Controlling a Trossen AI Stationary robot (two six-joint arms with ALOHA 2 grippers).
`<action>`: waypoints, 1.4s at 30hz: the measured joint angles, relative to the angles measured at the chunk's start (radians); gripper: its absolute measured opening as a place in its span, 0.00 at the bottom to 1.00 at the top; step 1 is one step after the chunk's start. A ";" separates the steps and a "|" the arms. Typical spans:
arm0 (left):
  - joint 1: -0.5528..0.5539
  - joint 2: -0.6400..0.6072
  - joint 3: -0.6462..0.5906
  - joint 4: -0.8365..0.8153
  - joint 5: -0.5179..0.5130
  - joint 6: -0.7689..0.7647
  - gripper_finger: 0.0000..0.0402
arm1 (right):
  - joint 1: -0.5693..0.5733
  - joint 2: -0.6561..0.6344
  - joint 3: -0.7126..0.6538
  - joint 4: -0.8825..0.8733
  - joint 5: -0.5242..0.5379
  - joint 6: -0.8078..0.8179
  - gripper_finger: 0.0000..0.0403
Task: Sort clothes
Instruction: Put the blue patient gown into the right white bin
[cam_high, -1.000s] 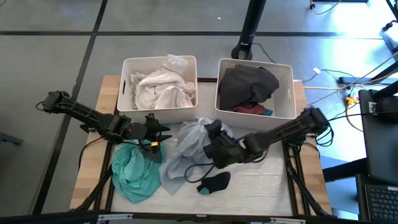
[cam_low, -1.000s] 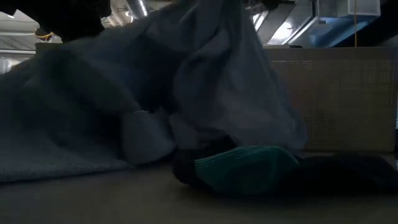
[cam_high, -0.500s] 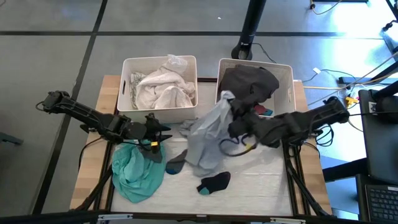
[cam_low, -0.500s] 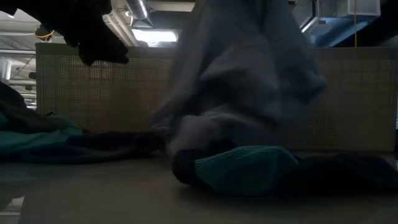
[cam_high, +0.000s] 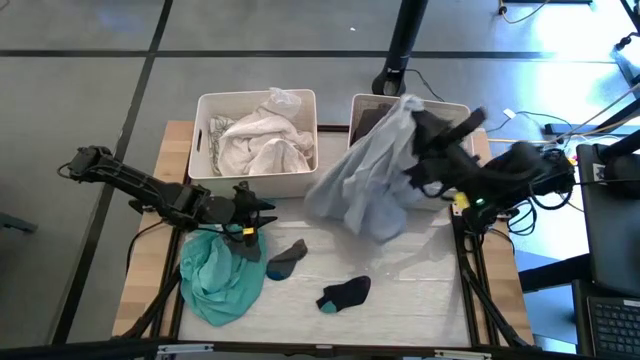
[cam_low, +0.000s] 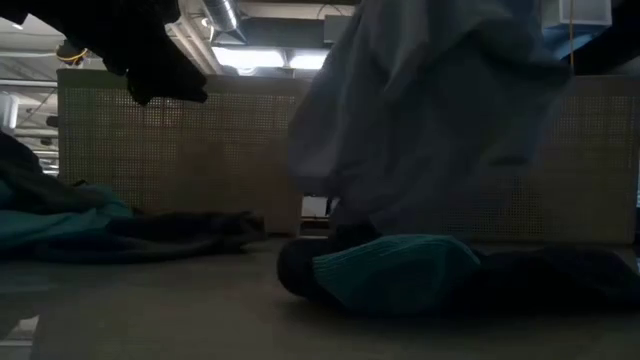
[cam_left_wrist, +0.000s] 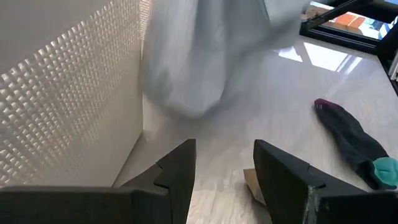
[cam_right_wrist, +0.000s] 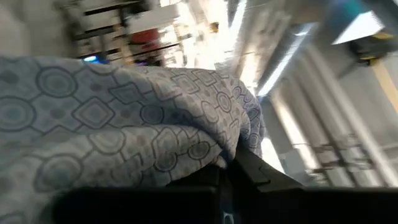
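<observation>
Lower centre: dark sock, second sock, loose on table. Left: teal garment; left gripper above, fingers spread, empty. Upper right: pale patterned garment pinched by right gripper, draped over bin rim. Risk: hem snagging rim, spilling outside.

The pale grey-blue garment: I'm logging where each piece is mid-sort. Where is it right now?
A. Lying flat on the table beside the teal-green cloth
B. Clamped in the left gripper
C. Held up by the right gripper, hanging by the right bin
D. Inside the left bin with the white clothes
C: the high view shows the pale grey-blue garment hanging from the right gripper at the right bin, its hem draping toward the table.
</observation>
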 joint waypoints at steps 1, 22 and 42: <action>0.000 0.000 0.000 0.000 0.000 0.000 0.38 | 0.000 -0.003 0.000 0.069 -0.024 -0.066 0.03; 0.000 0.001 0.000 0.016 -0.025 0.039 0.38 | -0.191 -0.013 0.311 0.365 -0.234 -0.520 0.03; 0.000 0.001 0.000 0.146 -0.127 0.163 0.38 | -0.527 -0.010 0.283 0.025 -0.064 -0.291 0.04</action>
